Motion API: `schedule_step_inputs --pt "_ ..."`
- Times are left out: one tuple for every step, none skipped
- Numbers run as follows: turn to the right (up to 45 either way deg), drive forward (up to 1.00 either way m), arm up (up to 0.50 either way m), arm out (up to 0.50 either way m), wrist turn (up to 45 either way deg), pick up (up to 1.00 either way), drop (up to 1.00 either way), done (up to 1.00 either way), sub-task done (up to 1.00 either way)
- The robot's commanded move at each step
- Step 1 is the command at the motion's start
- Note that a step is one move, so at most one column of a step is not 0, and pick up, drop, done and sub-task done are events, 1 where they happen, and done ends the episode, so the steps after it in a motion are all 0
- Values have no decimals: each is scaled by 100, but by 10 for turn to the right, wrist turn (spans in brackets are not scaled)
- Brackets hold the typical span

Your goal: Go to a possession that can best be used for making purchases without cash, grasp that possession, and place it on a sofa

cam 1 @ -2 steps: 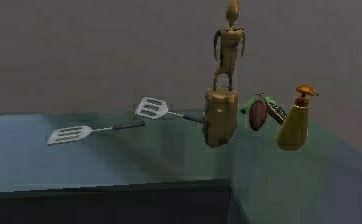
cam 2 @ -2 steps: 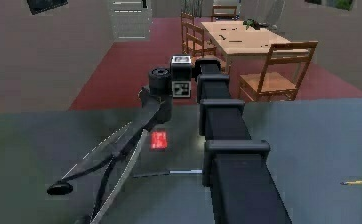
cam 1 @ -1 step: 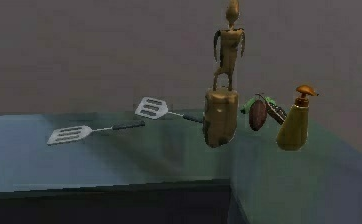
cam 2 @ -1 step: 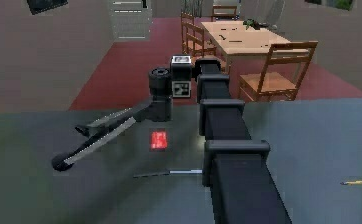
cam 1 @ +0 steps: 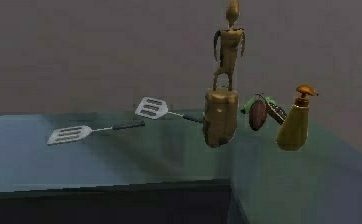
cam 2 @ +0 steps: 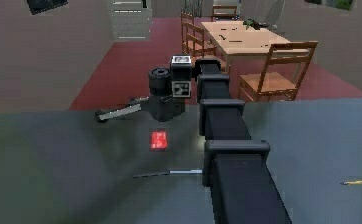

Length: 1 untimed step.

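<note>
End effector near red card, hold unclear

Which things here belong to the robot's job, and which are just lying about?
Job: small red card; hand; arm.
Lying about: spatulas; figure statue; bottle; dining table; chair.

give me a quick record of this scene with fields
surface: dark glossy countertop
likely target: small red card lying flat on it, left of the arm
arm tip: end effector beyond the card; cannot tell whether it holds anything
forward view: spatula, second spatula, statue, yellow bottle
background: wooden dining table, chairs
</note>
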Motion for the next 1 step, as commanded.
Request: schedule_step_inputs --pt "0 0 0 0 240 0 0 0 0"
